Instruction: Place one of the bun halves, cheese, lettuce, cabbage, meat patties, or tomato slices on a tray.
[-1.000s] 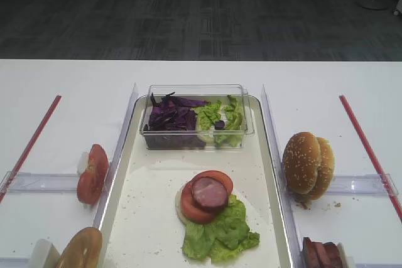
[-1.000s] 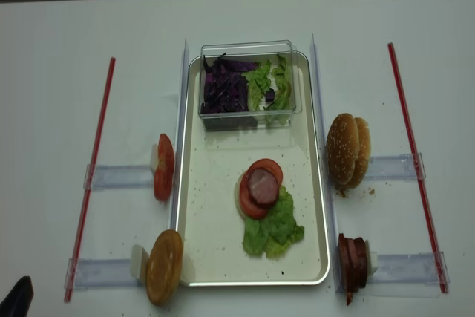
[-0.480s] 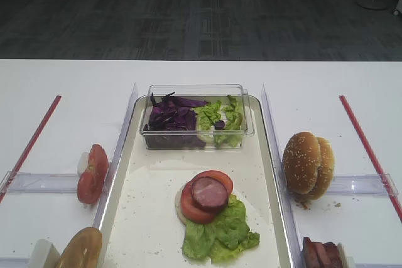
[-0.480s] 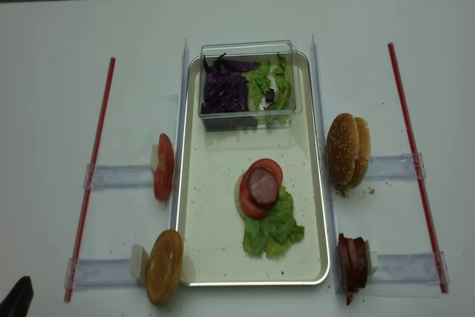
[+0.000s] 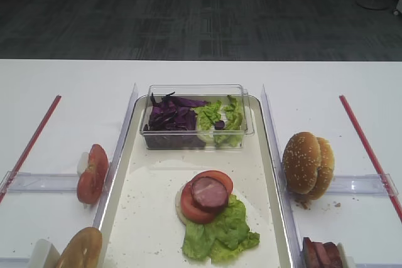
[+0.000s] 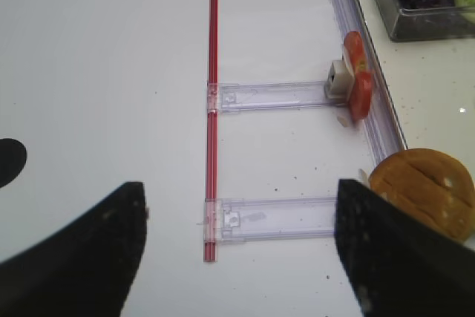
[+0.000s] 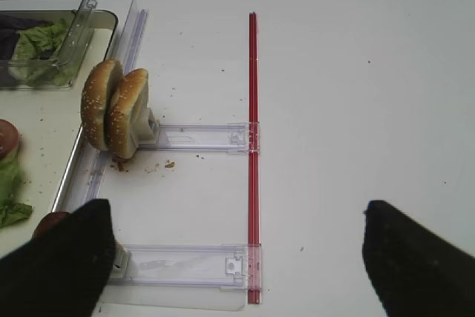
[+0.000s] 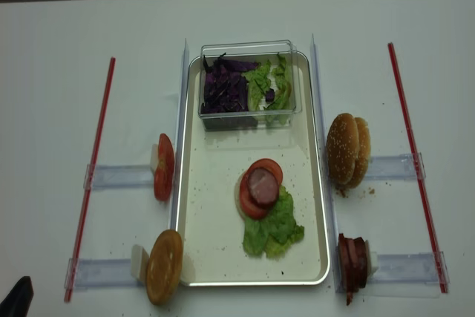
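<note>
Exterior high shows me the cream tray, crumb-speckled, metal-rimmed. On it a meat patty tops tomato slices and ruffled lettuce; a clear box at its far end holds purple cabbage. Seeded bun halves stand on edge right of it. Right gripper gapes wide over bare table; left gripper likewise spread, both empty.

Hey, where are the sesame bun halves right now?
The sesame bun halves stand on edge in a clear holder just right of the tray, between it and the right red strip.
</note>
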`<state>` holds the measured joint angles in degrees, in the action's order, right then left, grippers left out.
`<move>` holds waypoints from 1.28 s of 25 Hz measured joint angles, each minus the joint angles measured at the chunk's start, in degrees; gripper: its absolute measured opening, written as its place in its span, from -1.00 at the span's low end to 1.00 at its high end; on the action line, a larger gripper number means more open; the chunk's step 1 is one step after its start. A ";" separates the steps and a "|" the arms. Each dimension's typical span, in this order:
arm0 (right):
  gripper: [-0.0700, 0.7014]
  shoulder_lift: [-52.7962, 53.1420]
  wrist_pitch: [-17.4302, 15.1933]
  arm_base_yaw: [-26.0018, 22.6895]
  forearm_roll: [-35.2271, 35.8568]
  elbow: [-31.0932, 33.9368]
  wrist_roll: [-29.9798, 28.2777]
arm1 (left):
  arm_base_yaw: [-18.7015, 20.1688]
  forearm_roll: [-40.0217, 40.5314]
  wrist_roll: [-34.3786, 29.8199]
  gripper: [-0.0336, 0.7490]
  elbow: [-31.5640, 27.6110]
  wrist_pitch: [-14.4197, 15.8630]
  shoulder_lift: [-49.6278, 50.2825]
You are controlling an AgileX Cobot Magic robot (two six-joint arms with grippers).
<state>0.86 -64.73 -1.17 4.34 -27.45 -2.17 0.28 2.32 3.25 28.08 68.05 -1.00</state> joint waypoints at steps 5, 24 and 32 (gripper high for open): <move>0.96 0.00 0.00 0.00 0.00 0.00 0.00 | 0.00 0.00 0.00 0.34 0.00 0.00 0.00; 0.96 0.00 0.00 0.00 0.00 0.00 0.00 | 0.00 0.00 0.00 0.34 0.00 0.00 0.00; 0.96 0.00 0.00 0.00 0.00 0.00 0.00 | 0.00 0.00 0.00 0.34 0.00 0.00 0.00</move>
<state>0.86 -64.73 -1.17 4.34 -27.45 -2.17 0.28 2.32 3.25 28.08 68.05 -1.00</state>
